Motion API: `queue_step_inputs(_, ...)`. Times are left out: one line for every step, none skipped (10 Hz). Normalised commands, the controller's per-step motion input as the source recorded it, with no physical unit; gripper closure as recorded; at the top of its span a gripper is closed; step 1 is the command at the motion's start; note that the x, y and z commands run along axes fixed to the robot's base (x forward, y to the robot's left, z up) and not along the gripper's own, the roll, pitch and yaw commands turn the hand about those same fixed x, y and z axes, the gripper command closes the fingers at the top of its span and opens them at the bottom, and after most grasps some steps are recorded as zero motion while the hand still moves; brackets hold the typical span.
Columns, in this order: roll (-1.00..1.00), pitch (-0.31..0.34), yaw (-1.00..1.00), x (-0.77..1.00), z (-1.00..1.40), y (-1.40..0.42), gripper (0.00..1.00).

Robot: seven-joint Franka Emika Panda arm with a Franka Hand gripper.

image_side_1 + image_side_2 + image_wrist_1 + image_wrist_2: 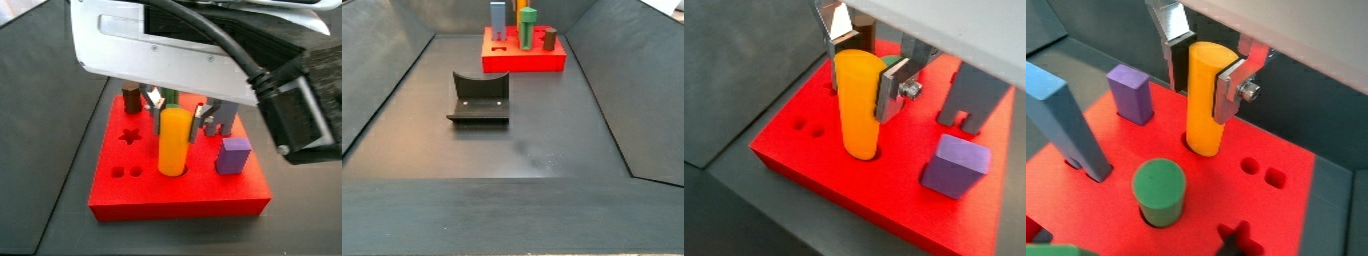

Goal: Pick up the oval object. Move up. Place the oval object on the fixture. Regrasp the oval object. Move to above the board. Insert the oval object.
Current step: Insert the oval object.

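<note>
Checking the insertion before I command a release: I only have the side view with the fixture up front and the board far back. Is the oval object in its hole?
Observer: Yes. In both wrist views the oval object stands upright, its lower end down in a hole of the board.
Operator: Where is the claw?
Observer: The claw straddles its upper part, with one finger against its side. I cannot tell whether both pads press.
Operator: Anything crowding it?
Observer: No. The purple block stands apart from it on the board.
</note>
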Motion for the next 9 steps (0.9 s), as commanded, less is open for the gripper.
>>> queue_step_inputs(-0.04, -0.037, 0.00, 0.35, -0.58, 0.00, 1.00)
queue_step_inputs(-0.07, -0.066, 0.00, 0.31, -0.59, 0.00, 1.00)
queue_step_inputs(-0.02, -0.111, 0.00, 0.11, -0.61, -0.01, 1.00)
queue_step_inputs(0.00, -0.113, 0.00, 0.00, -0.59, -0.01, 1.00)
queue_step_inputs(0.00, -0.093, 0.00, 0.00, -0.58, 0.00, 1.00)
queue_step_inputs(0.00, -0.074, 0.00, 0.00, -0.45, 0.00, 1.00)
queue_step_inputs(-0.04, -0.061, -0.02, -0.02, -0.22, 0.00, 1.00)
queue_step_inputs(-0.06, -0.124, 0.00, -0.18, -0.11, 0.04, 1.00)
queue_step_inputs(0.00, -0.004, 0.00, 0.00, 0.00, 0.00, 1.00)
